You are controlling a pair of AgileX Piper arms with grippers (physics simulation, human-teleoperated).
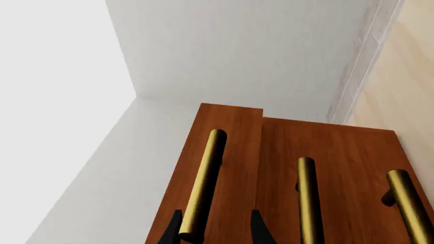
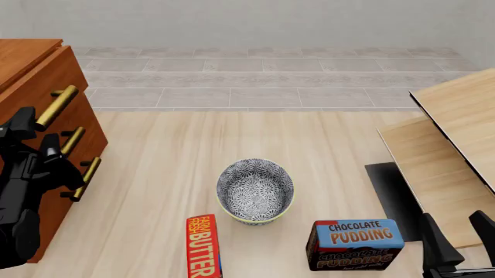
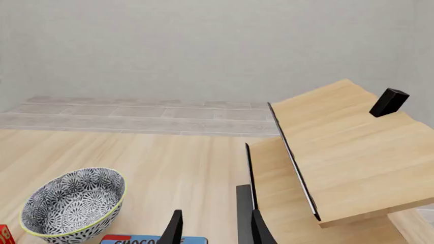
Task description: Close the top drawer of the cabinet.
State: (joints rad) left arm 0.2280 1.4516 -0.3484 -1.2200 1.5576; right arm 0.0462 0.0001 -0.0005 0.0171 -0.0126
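The cabinet (image 2: 31, 75) stands at the far left, reddish-brown with brass bar handles. In the left wrist view the top drawer (image 1: 234, 152) juts a little further out than the lower drawer fronts (image 1: 339, 152). Its long brass handle (image 1: 203, 183) runs between the two black fingers of my left gripper (image 1: 217, 231), which is open, with a gap only on the right side of the bar. In the front view the left arm (image 2: 31, 174) hangs in front of the cabinet beside the top handle (image 2: 55, 107). My right gripper (image 3: 215, 231) is open and holds nothing, low at the front right (image 2: 460, 237).
A patterned bowl (image 2: 255, 191) sits mid-table. In front of it lie a butter box (image 2: 203, 246) and a chocolate pudding box (image 2: 356, 243). Pale light-wood boards (image 2: 456, 133) slope at the right, close to the right gripper. Two lower handles (image 2: 87, 176) stick out beside the left arm.
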